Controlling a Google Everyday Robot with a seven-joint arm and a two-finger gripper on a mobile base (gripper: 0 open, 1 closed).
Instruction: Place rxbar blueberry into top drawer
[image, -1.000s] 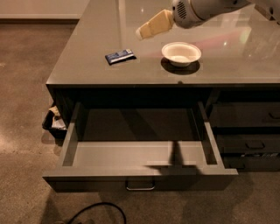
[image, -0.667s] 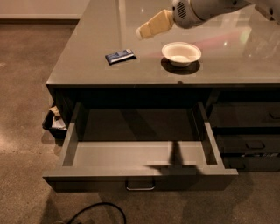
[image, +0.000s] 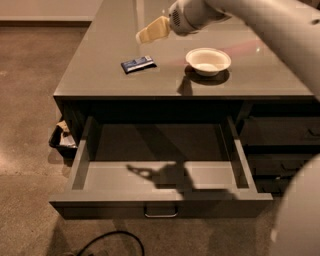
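Note:
The rxbar blueberry (image: 137, 63) lies flat on the grey counter top (image: 100, 75), a dark blue wrapper with white lettering, left of the white bowl. The top drawer (image: 160, 176) stands pulled wide open below the counter edge, its light grey interior empty, with a small metal handle (image: 161, 214) on its front. My gripper (image: 152, 30) hangs in the air above the counter, just up and to the right of the bar and apart from it. The arm reaches in from the upper right.
A round white bowl (image: 208, 61) sits on the counter right of the bar. Narrower dark drawers (image: 280, 132) are shut at the right. A dark bin with rubbish (image: 64, 137) stands left of the cabinet. A black cable (image: 112, 242) lies on the floor in front.
My gripper has moved left across the counter, closer to the rxbar blueberry. The bar, bowl and drawer have not moved.

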